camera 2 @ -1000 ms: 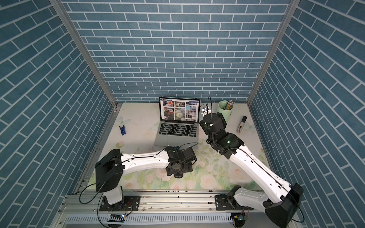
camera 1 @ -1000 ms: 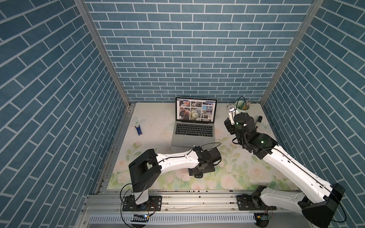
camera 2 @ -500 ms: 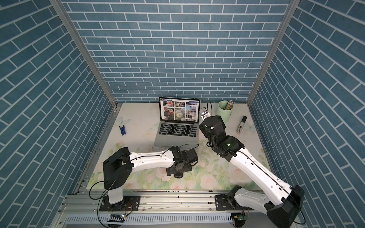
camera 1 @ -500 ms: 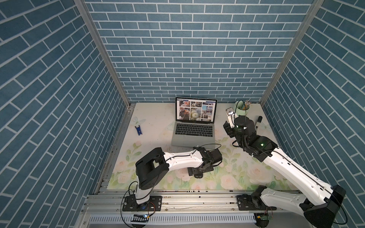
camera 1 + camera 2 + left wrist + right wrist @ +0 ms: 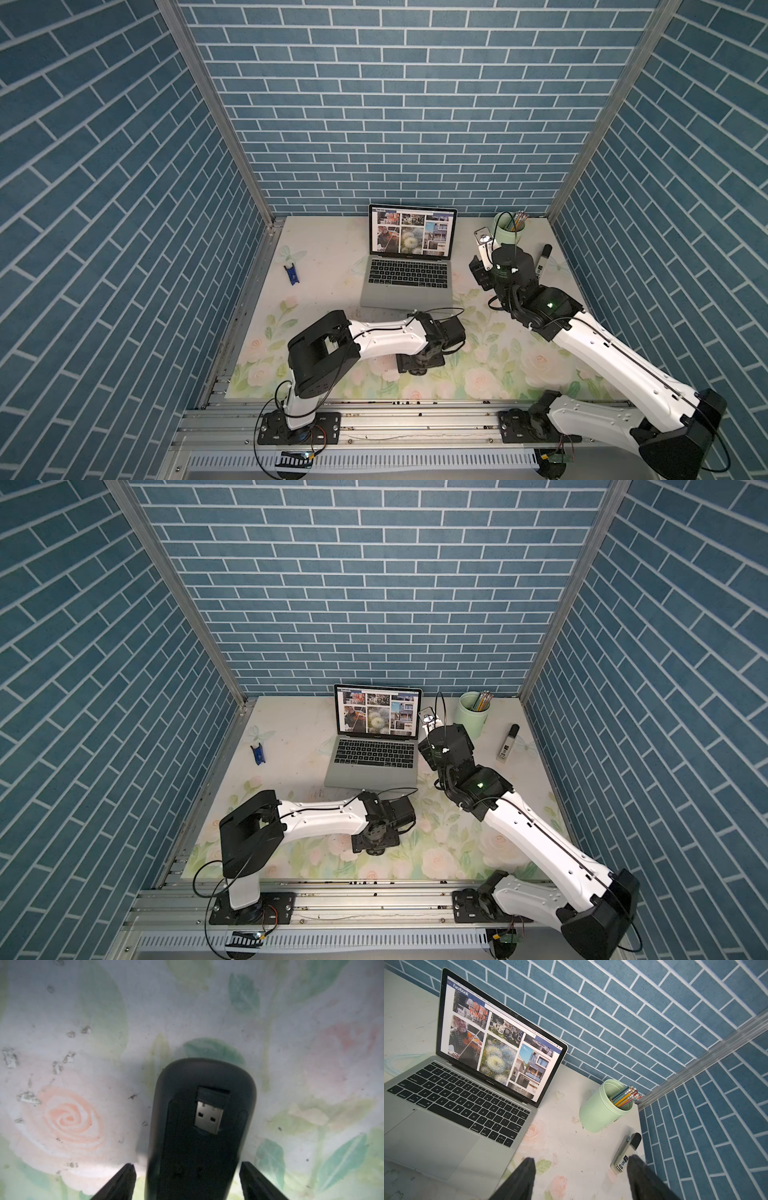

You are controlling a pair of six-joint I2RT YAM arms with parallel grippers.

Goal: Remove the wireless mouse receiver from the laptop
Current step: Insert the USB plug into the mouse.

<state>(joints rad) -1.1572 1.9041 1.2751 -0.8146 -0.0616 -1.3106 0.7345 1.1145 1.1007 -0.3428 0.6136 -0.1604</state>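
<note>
In the left wrist view a black oval mouse (image 5: 182, 1088) lies on the floral mat. The wireless mouse receiver (image 5: 209, 1114), a silver plug with a tiny black stub, sits in a recess on the mouse. My left gripper (image 5: 187, 1180) points down over the mouse and is open, with a gap between each finger and the mouse's sides. In both top views that gripper (image 5: 417, 365) (image 5: 374, 843) hides the mouse. The laptop (image 5: 405, 286) (image 5: 372, 769) (image 5: 436, 1136) stands open at the back. To its right my right gripper (image 5: 480, 272) (image 5: 581, 1176) hangs open and empty.
A green cup of pencils (image 5: 509, 235) (image 5: 602, 1113) stands at the back right. Beside it, near the right wall, lies a silver and black stick-shaped device (image 5: 542, 262) (image 5: 623, 1155). A small blue clip (image 5: 292, 275) lies left of the laptop.
The left arm's elbow has swung and its gripper has come down toward the mouse. The right arm has hardly moved.
</note>
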